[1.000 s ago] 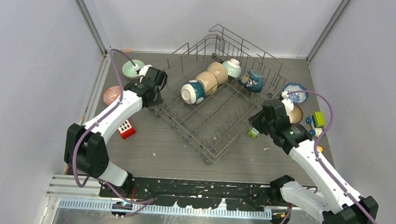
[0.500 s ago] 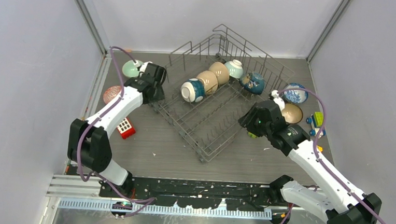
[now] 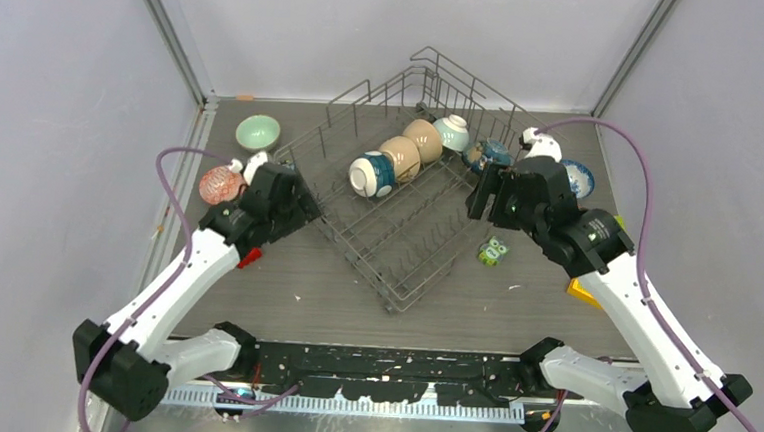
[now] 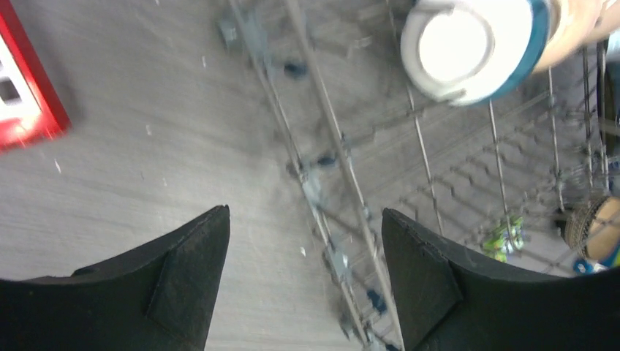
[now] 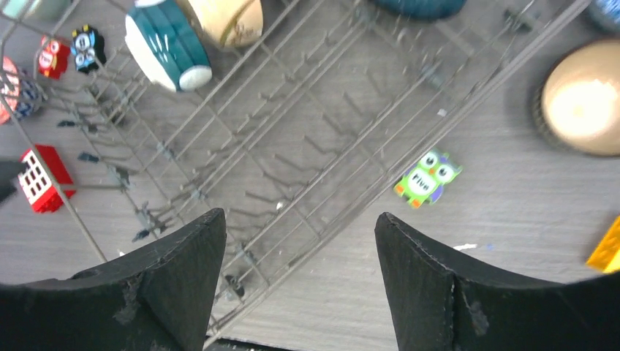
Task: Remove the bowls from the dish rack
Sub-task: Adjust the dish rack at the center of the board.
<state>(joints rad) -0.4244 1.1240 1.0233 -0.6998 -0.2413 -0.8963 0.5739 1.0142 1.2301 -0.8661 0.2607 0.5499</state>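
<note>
Top view: the dish rack [image 3: 396, 245] is set cornerwise at table centre. Four bowls are seen lined up on their sides inside, running from the teal-white bowl [image 3: 371, 175] twd 1 o'clock: two tan bowls [image 3: 401, 159], then a white bowl [image 3: 451, 132]. A dark blue bowl [image 3: 489, 154] at the rack's 2 o'clock is half hidden by the right gripper [image 3: 482, 190]. Outside the rack, a mint bowl [image 3: 259, 131] and a pink bowl [image 3: 218, 183] are placed at 10 and 9 o'clock. A blue-white bowl [image 3: 579, 176] at 3 o'clock is partly covered by the right arm.

Left gripper [image 4: 303, 281]: jaws are spread wide, w/ nothing held; only the rack's edge wire is seen below the gap. That pic is blurred, so contact can't be judged. A red block [image 4: 25, 95] is cut off at its 9 o'clock edge.

Right gripper: jaws likewise wide apart and empty, above the rack's 4 o'clock side. In its view a ribbed brown bowl [image 5: 581, 106], right side up, is seen on the table near a green owl [image 5: 426, 178].
</note>
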